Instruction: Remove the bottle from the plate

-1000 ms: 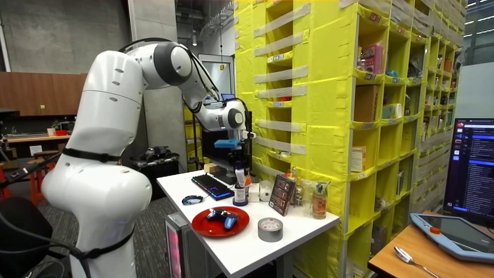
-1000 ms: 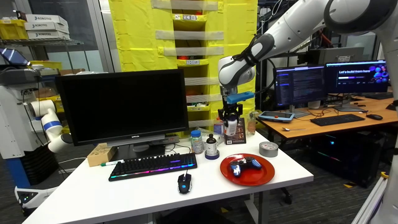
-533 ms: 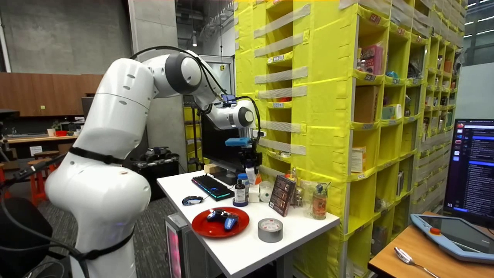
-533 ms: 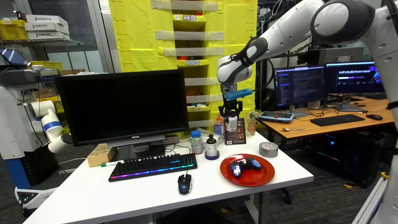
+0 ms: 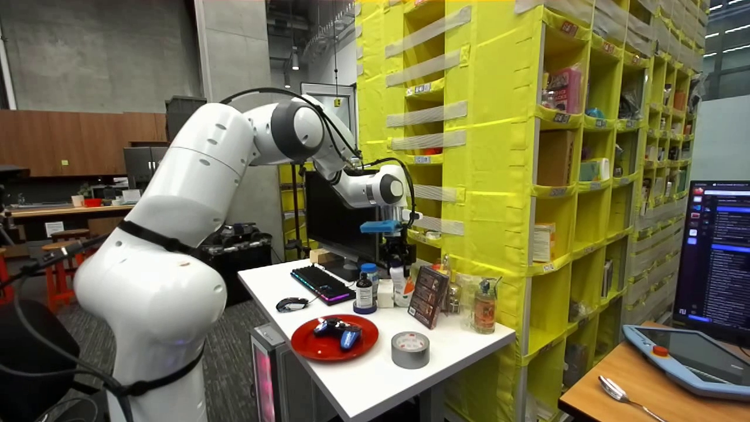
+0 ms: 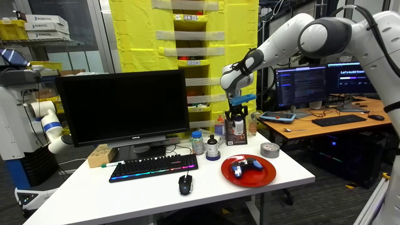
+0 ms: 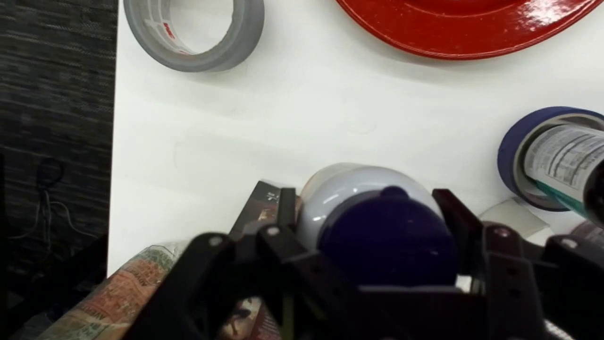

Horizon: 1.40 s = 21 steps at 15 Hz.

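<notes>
The bottle [image 6: 238, 127] is white with a dark purple cap. It also shows in an exterior view [image 5: 398, 284] and in the wrist view [image 7: 351, 184]. My gripper [image 6: 237, 118] is shut on it near the cap, with a finger on each side in the wrist view [image 7: 365, 203]. The bottle hangs nearly upright above the table, close to the dark box, away from the plate. The red plate [image 6: 261, 176] lies on the table with a blue and black game controller [image 6: 247, 166] on it. The plate's edge shows in the wrist view [image 7: 453, 40].
A dark printed box [image 5: 428, 296] stands beside the bottle. A grey tape roll [image 6: 270, 152] lies near the plate. A dark bottle [image 6: 212, 148] stands in a blue tape roll, next to a blue-capped jar [image 6: 197, 144]. A keyboard [image 6: 156, 167] and mouse [image 6: 185, 184] lie farther off.
My gripper has carried the bottle toward the dark box; it moves right and lower in an exterior view. The plate and the controller have not moved.
</notes>
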Each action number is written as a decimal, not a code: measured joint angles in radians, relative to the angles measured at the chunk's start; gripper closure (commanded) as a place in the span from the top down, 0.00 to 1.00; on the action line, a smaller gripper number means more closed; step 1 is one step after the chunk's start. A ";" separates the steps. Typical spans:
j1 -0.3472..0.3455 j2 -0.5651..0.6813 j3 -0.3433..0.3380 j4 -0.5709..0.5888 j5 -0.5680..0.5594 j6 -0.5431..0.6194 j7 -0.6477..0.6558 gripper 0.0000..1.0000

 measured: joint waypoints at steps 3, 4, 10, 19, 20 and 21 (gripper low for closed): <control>-0.008 0.047 -0.003 0.021 0.000 0.000 -0.020 0.45; -0.008 0.061 -0.003 0.027 -0.001 0.000 -0.027 0.45; 0.010 0.132 0.013 0.046 -0.001 0.018 -0.079 0.45; 0.038 0.191 0.039 0.047 -0.001 0.079 -0.099 0.97; 0.041 0.191 0.039 0.047 -0.001 0.081 -0.099 0.99; 0.045 0.191 0.039 0.047 -0.001 0.081 -0.099 1.00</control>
